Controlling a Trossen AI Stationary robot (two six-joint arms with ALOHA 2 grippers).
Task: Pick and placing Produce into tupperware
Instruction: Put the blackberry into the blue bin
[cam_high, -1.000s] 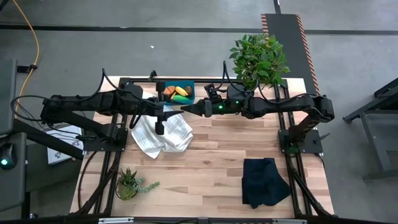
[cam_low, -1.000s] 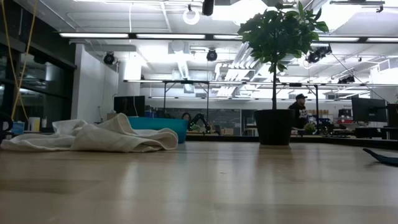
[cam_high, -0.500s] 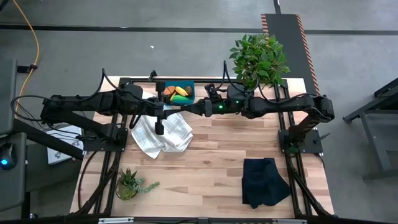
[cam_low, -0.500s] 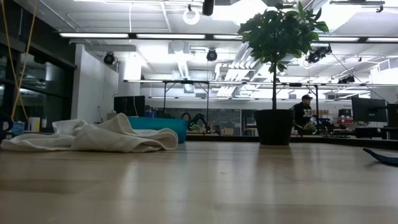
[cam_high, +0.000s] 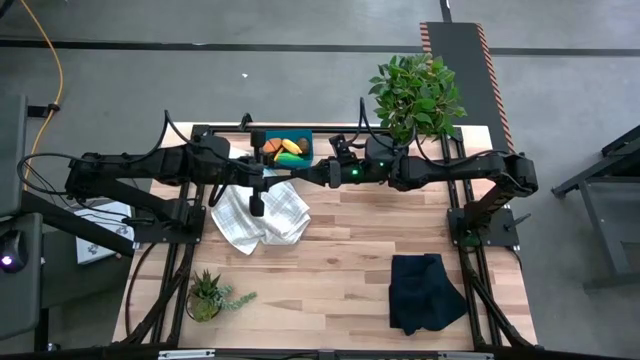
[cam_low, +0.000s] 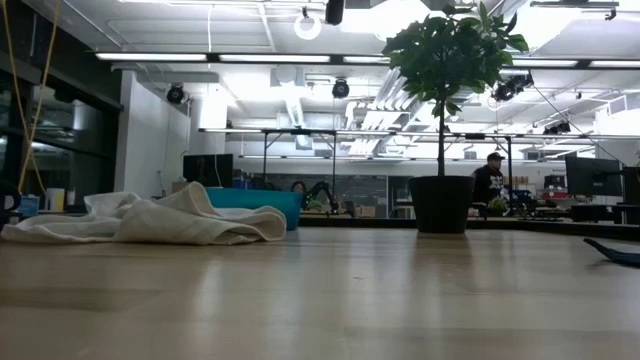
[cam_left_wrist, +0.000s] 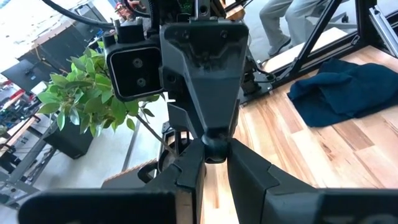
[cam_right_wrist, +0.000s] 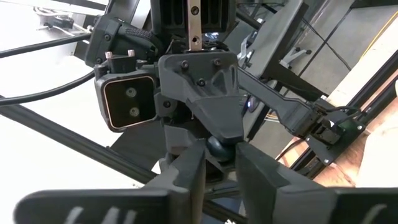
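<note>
left wrist view: the left end effector is clamped on a small dark berry, held nose to nose with the right end effector, which flanks the same berry; i cannot tell whether the right one grips it or stands apart. high view: both meet above the tabletop, just beside the tupperware holding other produce, at the edge of the white cloth.
</note>
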